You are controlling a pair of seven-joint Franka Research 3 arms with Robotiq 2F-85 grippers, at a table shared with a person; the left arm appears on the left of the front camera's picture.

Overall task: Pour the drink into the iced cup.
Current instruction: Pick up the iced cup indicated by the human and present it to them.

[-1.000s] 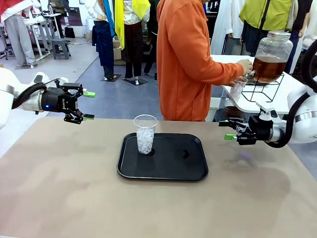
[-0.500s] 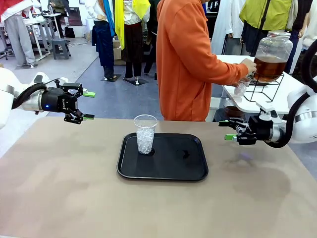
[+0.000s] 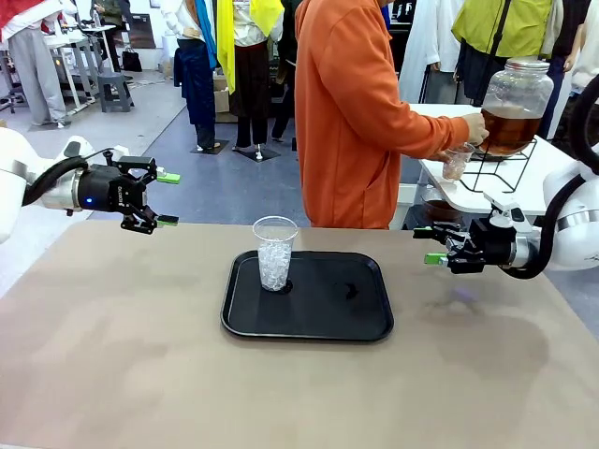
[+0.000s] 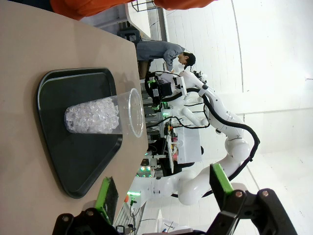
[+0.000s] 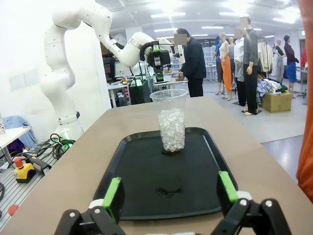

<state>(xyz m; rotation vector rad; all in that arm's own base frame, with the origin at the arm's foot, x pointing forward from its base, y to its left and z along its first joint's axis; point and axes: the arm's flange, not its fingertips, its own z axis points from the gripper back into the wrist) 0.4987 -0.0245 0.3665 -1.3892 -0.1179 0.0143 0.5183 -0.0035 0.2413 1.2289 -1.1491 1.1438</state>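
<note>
1. Standing upright on a rounded rectangular black tray [image 3: 318, 323]: clear plastic iced cup [image 3: 275, 253], crushed ice inside.
2. Drink [image 3: 505, 129]: amber, in round glass jar [image 3: 518, 89] on wire stand [image 3: 496, 170], white side table [image 3: 468, 198].
3. Left gripper [image 3: 167, 199], right gripper [image 3: 432, 246]: jaws wide apart, empty.

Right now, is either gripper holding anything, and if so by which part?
Nothing is held: the left gripper and the right gripper both hang open and empty, one to each side of the tray, apart from the iced cup.
</note>
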